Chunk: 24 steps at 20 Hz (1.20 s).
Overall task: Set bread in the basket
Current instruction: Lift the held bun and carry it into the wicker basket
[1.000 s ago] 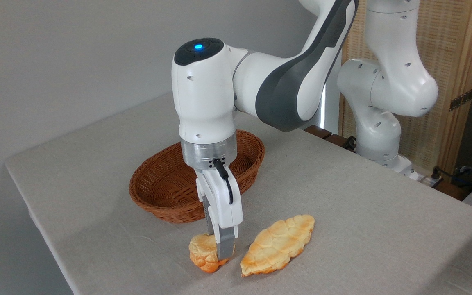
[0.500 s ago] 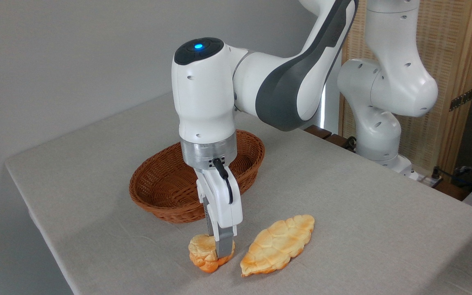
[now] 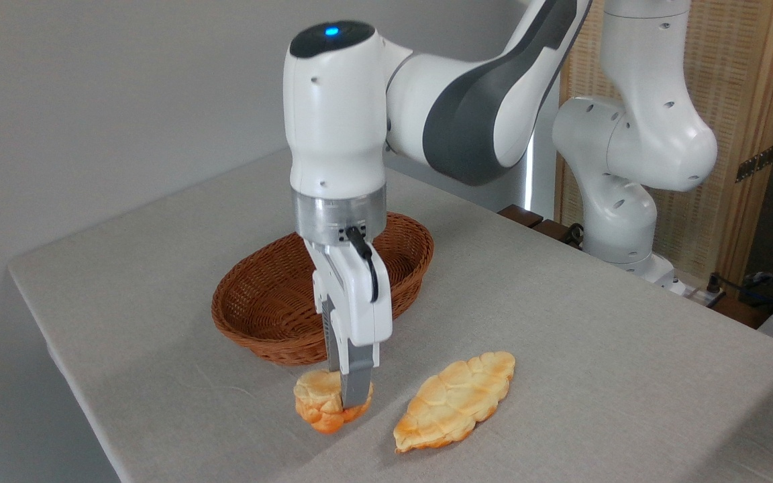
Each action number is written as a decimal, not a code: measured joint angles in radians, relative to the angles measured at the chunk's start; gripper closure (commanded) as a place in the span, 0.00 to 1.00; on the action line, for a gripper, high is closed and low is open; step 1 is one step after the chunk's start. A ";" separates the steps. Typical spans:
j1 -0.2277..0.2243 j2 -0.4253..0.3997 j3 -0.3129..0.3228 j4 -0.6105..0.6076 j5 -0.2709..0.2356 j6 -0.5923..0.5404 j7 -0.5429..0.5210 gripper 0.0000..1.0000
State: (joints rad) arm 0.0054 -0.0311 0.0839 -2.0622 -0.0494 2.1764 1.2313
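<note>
A Franka arm's gripper [image 3: 343, 396] clamps the bread [image 3: 323, 402], a small golden-orange bun, near the front edge of the cloth-covered table [image 3: 594, 349]. The jaws are closed on the bun from either side: the near finger crosses its right half, and the far finger is mostly hidden behind it. The bun sits between the fingers, its lumpy top well above their tips and its orange underside showing just below.

The step in hand appears to be the lift. The bun looks just clear of the table, though from this angle it is hard to say for certain that it has left the cloth.

The wicker basket [image 3: 272, 315] stands just behind the gripper, towards the middle of the table, its near rim close to the held bun. It looks empty, as far as the arm allows a view inside. A longer, leaf-shaped pastry [image 3: 455, 400] lies flat just to the right of the bun, apart from it and also near the front edge.

The next move calls for more height, enough for the bun's underside to pass over the basket's near rim, then a short carry back over the bowl before the jaws part. The grip takes only one side of the bun, so a slip or a tilt is the likely risk.
</note>
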 measured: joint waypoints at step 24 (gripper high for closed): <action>-0.011 -0.068 -0.233 0.031 -0.059 -0.063 -0.431 0.44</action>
State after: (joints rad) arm -0.0053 -0.0996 -0.1494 -2.0311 -0.1085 2.1130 0.8001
